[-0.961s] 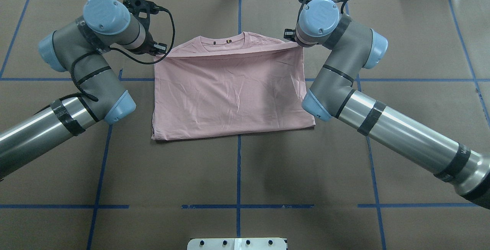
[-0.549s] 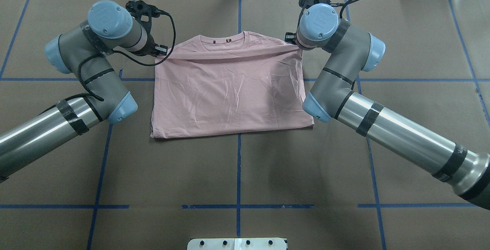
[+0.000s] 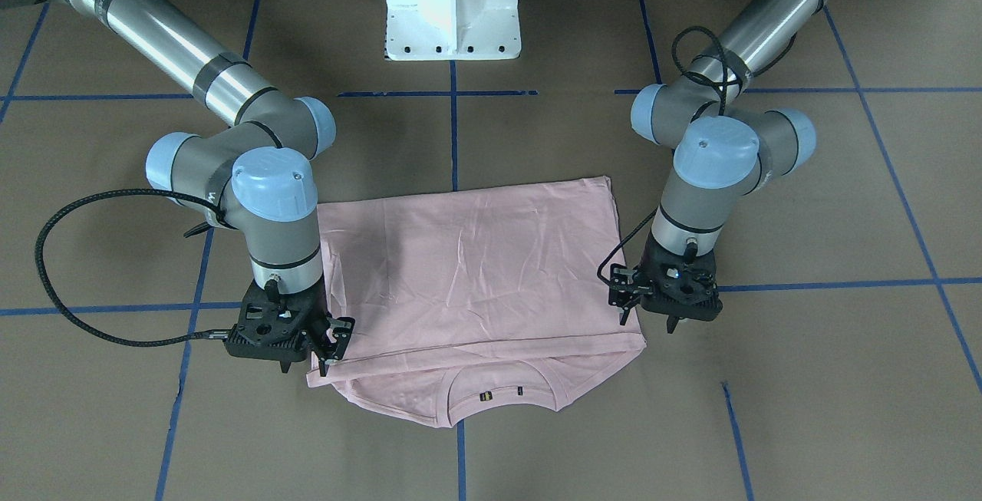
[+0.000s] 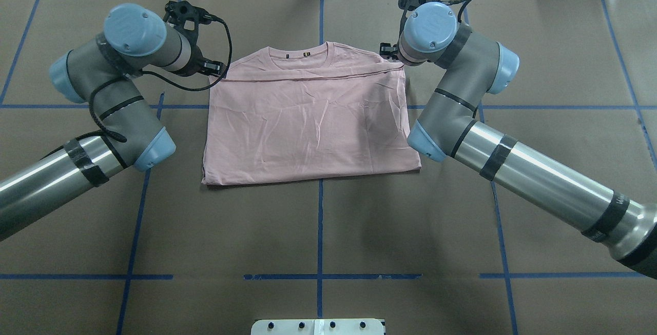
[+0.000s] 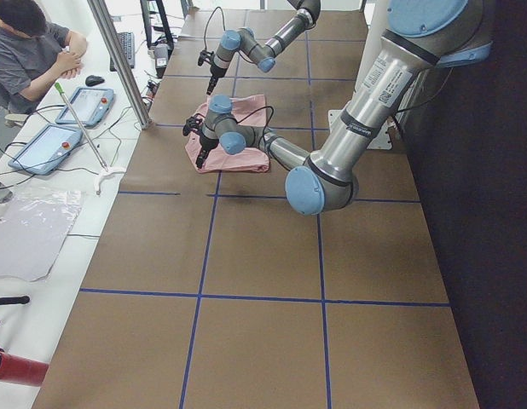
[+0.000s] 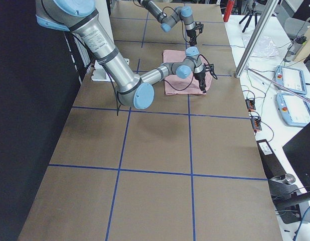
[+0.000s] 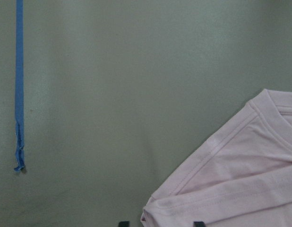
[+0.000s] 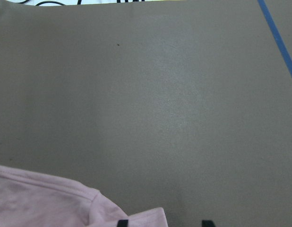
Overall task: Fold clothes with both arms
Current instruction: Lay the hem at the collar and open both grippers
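Pink T-shirt (image 4: 308,119) lies folded flat on the table (image 4: 318,222), toward its far middle, collar (image 4: 307,54) at the far edge. Left gripper (image 7: 158,223) sits at the shirt's far left corner, right gripper (image 8: 164,222) at the far right corner; both are spread apart, a shirt corner lying loose between

Overhead opposes front, sides distant, wrists close, T-shirt (image 4: 308,119) shared

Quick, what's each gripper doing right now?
Left gripper: open, at a corner of the T-shirt.
Right gripper: open, at the other corner.
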Controlling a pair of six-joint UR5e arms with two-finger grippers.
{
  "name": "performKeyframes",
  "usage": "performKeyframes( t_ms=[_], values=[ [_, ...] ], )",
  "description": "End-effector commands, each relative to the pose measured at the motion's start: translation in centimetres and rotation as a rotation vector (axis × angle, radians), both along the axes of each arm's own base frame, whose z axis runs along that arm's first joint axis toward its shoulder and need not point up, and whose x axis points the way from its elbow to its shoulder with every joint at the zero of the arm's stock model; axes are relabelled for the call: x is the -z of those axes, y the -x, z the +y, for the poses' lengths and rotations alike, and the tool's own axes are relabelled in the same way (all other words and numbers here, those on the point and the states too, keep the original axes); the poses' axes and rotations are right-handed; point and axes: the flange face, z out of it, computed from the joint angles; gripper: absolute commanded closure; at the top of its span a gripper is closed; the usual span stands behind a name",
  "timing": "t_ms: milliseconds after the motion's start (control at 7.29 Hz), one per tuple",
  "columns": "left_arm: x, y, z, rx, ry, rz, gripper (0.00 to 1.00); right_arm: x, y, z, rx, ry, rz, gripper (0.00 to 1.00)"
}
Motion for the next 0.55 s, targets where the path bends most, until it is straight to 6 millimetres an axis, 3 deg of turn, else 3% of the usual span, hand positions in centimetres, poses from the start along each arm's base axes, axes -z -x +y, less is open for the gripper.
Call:
performKeyframes(
  t_ms=[0,137,275,412],
  values=[
    [-1.3,3.9,4.8,-0.029,-0.052,0.024,0.0,-1.2,-5.9,-1.4,0.147,-0.01,-0.036,0.0],
    [-2.1,5.2,6.9,-0.027,-0.026,0.047,0.0,-2.1,-7.9,-1.1,0.158,-0.028,-0.031,0.0],
    [-3.4,4.6,11.1,-0.047,0.01,0.078,0.04,-2.5,-8.2,-1.1,0.152,-0.024,-0.027,0.0],
    [-3.8,4.1,13.9,-0.011,0.071,0.169,0.27,-2.6,-8.2,-1.0,0.152,-0.024,-0.027,0.0]
  ],
)
